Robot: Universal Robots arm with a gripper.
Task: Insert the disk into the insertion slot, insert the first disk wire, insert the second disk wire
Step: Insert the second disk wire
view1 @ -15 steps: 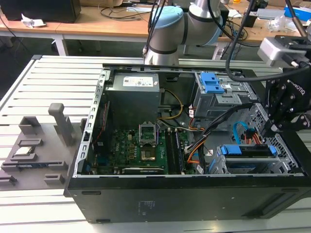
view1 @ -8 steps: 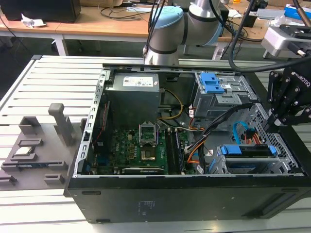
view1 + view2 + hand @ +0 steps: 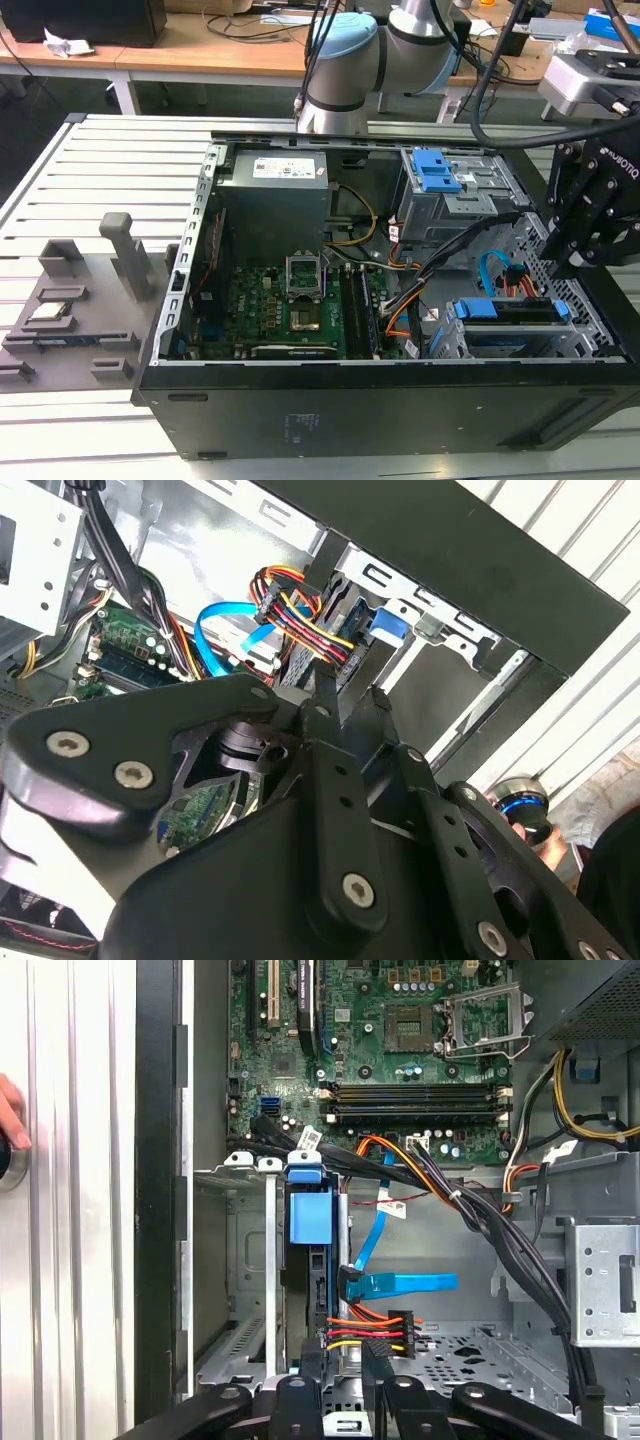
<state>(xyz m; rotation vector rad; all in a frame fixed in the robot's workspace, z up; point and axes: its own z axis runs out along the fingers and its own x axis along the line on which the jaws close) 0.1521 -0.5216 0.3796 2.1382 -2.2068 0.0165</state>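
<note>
Trouble from here would most likely start at the plug end of the second disk wire (image 3: 365,1332), the red, yellow, orange and black bundle. If that end meets the disk's edge tilted, a push could bend the connector or leave it half seated, and the stiff strands might spring it loose on release. The first disk wire (image 3: 405,1282), a flat blue cable, lies just beside the bundle with its end against the same edge of the disk, so a finger straying sideways could knock it off. A thick black cable loom (image 3: 500,1230) crosses the bay close by and could snag the arm. The disk (image 3: 305,1222) stands on edge in its blue carrier inside the insertion slot (image 3: 240,1260), the silver perforated cage at the exterior view's right of the case. It looks fully home, though a hard shove on a wire could shift it in its rails. The gripper (image 3: 345,1365) hangs at the disk's wired edge with only a narrow gap between its fingers. In the second wrist view the fingertips (image 3: 322,688) sit just where the coloured bundle reaches the disk. They are apart, with nothing between them yet.
</note>
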